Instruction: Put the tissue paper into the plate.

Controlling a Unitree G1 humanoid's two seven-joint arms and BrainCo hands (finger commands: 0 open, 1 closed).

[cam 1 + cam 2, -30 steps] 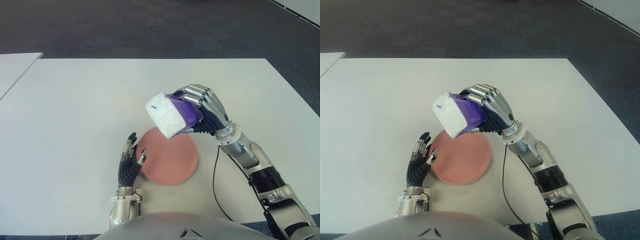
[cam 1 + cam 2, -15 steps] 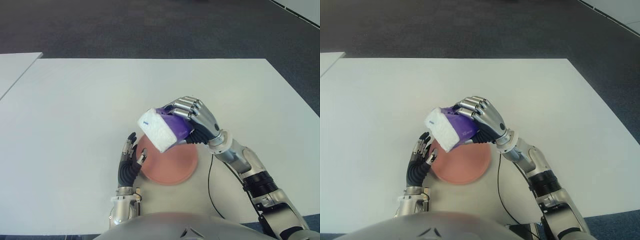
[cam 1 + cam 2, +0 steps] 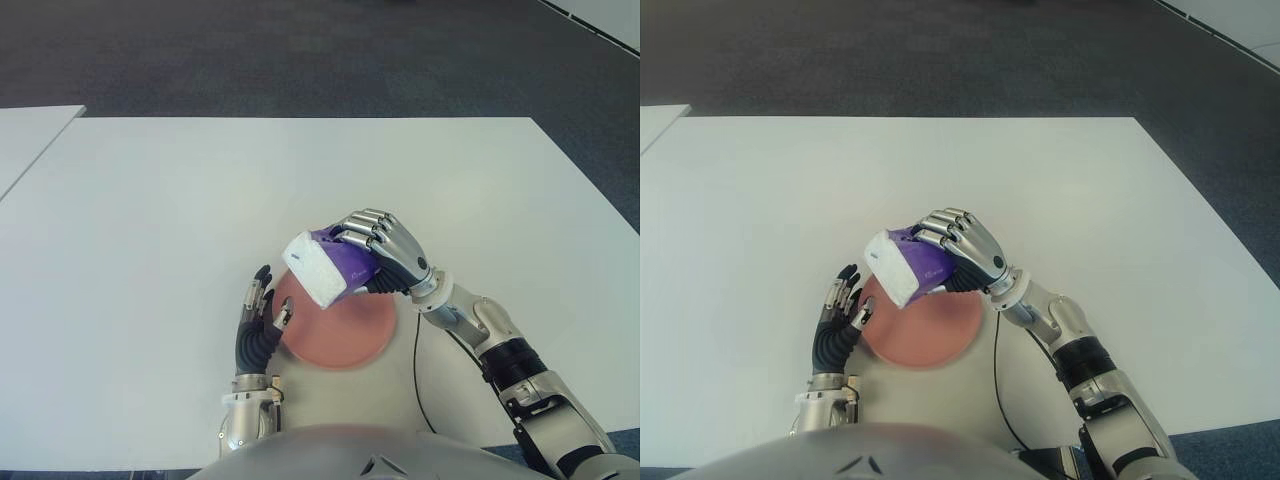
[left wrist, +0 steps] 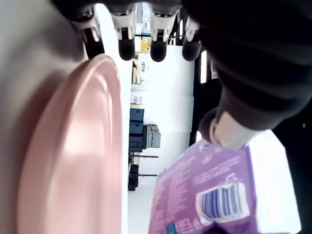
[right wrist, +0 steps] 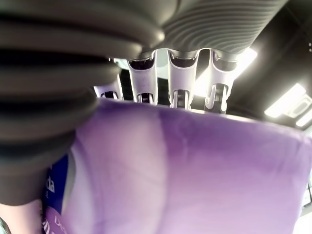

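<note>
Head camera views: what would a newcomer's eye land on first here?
First, the purple-and-white tissue pack, gripped in the right hand and held tilted above the far part of the pink plate near the table's front edge. Next, the left hand, fingers open against the plate's left rim.

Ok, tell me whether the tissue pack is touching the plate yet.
Apart. In the left wrist view, background shows through between the tissue pack and the plate. The right hand holds the pack above the plate; the left hand shows at its left edge.

White table [image 3: 150, 220]; second white table [image 3: 25, 135] at left edge; dark carpet floor [image 3: 300, 50] beyond.
</note>
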